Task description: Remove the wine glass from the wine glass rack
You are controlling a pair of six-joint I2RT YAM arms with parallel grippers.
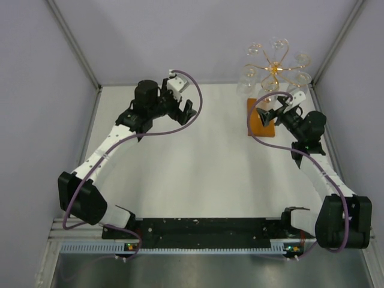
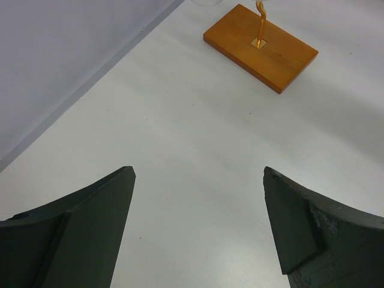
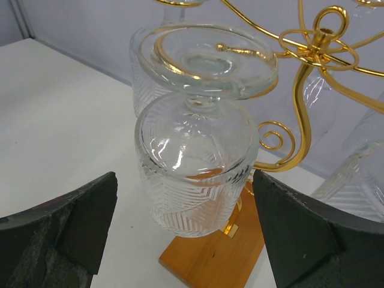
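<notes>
Right wrist view puts the glass (image 3: 192, 180) dead ahead of my right gripper (image 3: 185, 225), whose fingers stand wide and touch nothing; it hangs bowl-down, foot caught in a scroll of the rack (image 3: 303, 102). Nothing is off yet: by my reckoning, gripping and sliding it out remain. Left gripper (image 2: 198, 204) gapes empty over the table (image 2: 180, 120). Neighbour glasses (image 3: 360, 174) and the right wall (image 1: 360, 90) crowd close; room lies leftward

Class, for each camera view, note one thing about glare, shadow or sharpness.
Top external: the clear glasses nearly wash out against the pale wall, the wine glass rack stands out. Left wrist: even light, the rack's wooden base sharp. Right wrist: white glints on the wine glass.
</notes>
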